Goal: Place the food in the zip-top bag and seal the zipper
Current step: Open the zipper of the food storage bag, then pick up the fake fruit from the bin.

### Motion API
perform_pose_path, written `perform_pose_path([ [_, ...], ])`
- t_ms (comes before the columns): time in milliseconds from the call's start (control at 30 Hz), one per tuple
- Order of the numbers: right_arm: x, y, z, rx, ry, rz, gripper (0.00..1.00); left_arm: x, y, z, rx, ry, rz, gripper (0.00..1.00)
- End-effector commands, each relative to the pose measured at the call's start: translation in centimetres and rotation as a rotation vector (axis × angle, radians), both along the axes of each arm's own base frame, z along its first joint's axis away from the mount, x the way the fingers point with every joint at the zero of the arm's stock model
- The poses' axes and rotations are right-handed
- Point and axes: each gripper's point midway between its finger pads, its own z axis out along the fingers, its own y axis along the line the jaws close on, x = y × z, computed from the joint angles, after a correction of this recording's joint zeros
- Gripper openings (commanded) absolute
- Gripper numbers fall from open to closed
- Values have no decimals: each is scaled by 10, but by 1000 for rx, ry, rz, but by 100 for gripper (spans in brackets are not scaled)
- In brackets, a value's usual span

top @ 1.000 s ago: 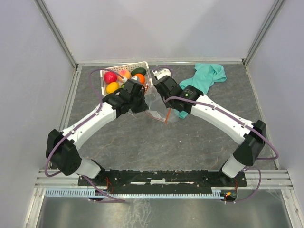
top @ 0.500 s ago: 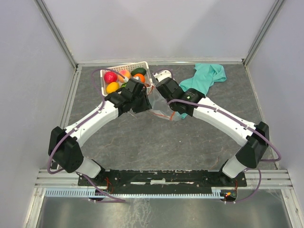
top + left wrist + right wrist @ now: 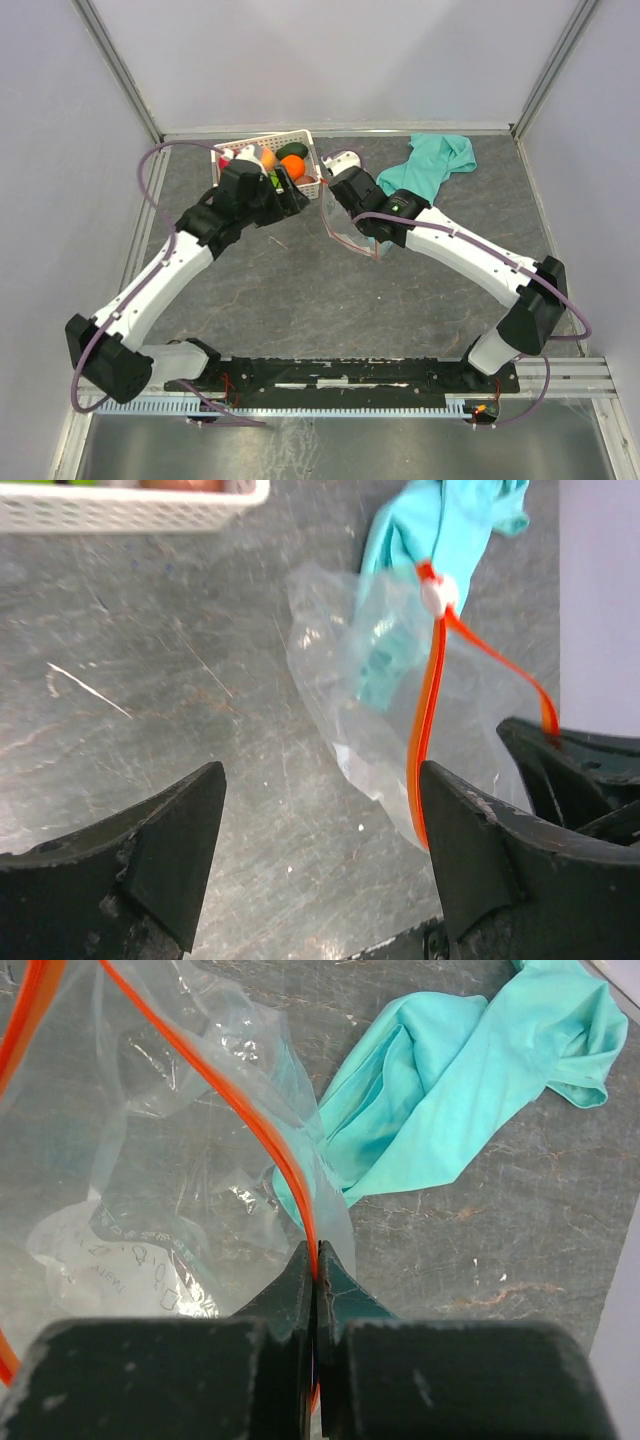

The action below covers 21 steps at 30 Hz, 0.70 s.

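The zip-top bag (image 3: 350,228) is clear and crinkly and lies mid-table with its mouth agape. My right gripper (image 3: 317,1260) is shut on the red-orange zipper (image 3: 250,1120), pinching the strip at the bag's rim. In the left wrist view the zipper (image 3: 428,720) runs down from its white slider (image 3: 437,595). My left gripper (image 3: 320,825) is open above bare table, just left of the bag (image 3: 350,680), holding nothing. The food (image 3: 291,165) sits in the white basket (image 3: 300,138), partly hidden by my left arm; an orange piece and a dark green one (image 3: 292,150) show.
A teal cloth (image 3: 435,160) lies crumpled at the back right, reaching under the bag's far edge (image 3: 470,1080). The basket's wall (image 3: 130,510) is close ahead of my left gripper. Grey walls close the table on three sides.
My left gripper let go of the bag's mouth, opened wide and drew back to the left beside the basket. My right gripper closed on the zipper strip and holds the bag.
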Motion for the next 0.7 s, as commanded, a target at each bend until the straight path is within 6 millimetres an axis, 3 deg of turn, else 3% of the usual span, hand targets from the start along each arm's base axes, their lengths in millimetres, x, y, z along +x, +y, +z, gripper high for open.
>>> perform_pose_path([
  [0, 3, 11, 14, 85, -28, 11, 2, 17, 31, 17, -18, -96, 48, 85],
  [233, 3, 13, 13, 76, -22, 26, 2, 52, 75, -10, 68, -37, 111, 85],
  [667, 0, 19, 15, 109, -11, 49, 2, 137, 110, -71, 463, 178, 120, 88],
])
